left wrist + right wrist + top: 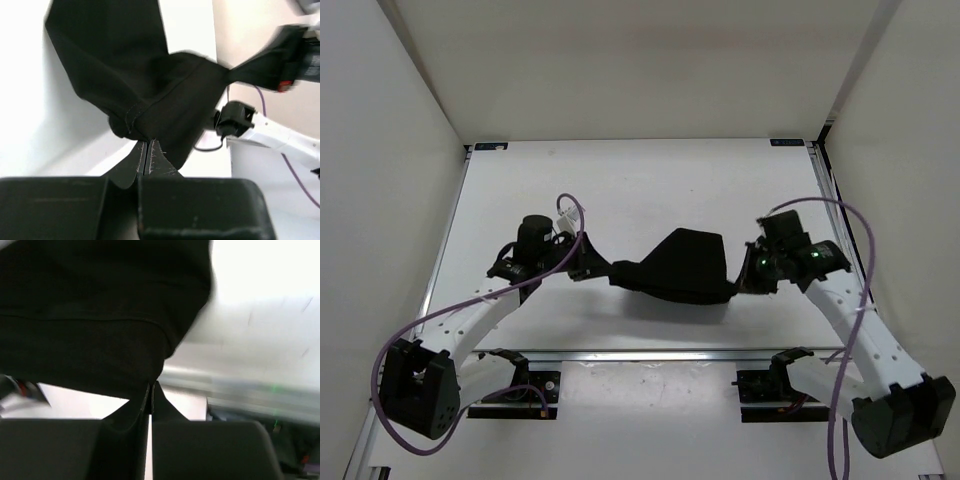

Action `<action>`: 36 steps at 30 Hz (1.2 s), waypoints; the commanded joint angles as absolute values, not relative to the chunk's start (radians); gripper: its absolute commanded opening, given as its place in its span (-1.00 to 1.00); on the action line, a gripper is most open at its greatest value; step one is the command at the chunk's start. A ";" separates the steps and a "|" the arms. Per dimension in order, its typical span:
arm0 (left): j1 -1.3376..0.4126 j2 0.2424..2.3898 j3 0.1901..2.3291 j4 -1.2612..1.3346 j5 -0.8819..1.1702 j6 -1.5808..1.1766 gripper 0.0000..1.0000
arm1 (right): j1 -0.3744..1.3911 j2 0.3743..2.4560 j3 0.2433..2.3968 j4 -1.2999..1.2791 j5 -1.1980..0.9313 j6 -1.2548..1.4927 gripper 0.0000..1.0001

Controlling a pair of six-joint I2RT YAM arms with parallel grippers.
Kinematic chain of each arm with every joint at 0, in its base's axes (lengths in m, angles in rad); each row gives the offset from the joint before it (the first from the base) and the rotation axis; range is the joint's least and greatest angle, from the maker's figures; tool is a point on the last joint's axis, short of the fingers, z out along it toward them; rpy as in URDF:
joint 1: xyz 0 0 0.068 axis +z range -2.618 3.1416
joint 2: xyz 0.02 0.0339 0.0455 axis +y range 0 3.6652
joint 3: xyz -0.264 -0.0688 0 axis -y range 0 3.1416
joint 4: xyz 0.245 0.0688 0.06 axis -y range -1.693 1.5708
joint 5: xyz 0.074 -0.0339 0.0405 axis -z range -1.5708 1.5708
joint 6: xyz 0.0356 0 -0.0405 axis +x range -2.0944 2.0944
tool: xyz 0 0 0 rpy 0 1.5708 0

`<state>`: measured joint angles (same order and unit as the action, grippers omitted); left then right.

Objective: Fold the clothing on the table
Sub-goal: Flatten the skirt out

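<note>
Over the counter's (620,180) middle, I see the black clothing (675,265) slung bunched and sagging. My left gripper (594,264) and right gripper (745,282) each pinch one end.

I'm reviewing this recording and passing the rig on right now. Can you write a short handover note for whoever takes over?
Grippers: the left gripper is shut on one end of the clothing, and the right gripper is shut on the other end.
Things: the clothing hangs bunched between them, sagging in the middle over the table.
Done: both ends are gripped, but no neat fold shows.
Left: probably lay it flat, fold it, then let go.
</note>
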<state>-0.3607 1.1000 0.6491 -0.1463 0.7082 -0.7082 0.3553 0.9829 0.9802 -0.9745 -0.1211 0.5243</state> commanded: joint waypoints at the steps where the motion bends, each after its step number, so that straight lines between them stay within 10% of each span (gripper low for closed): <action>1: -0.371 1.054 0.594 -0.137 0.716 -0.729 -1.00 | 0.388 1.015 0.862 -1.042 -0.199 0.554 -0.98; 19: -0.361 1.045 0.712 -0.296 0.706 -0.637 -1.00 | 0.574 0.960 1.100 -1.278 -0.255 0.687 -1.00; 28: -0.293 1.327 0.891 -0.067 0.721 -0.808 -1.00 | 0.117 1.193 1.147 -1.051 -0.193 0.306 -1.00; 36: -0.265 1.799 1.458 0.116 0.794 -0.916 -1.00 | 0.068 1.705 1.832 -0.982 -0.003 0.221 -1.00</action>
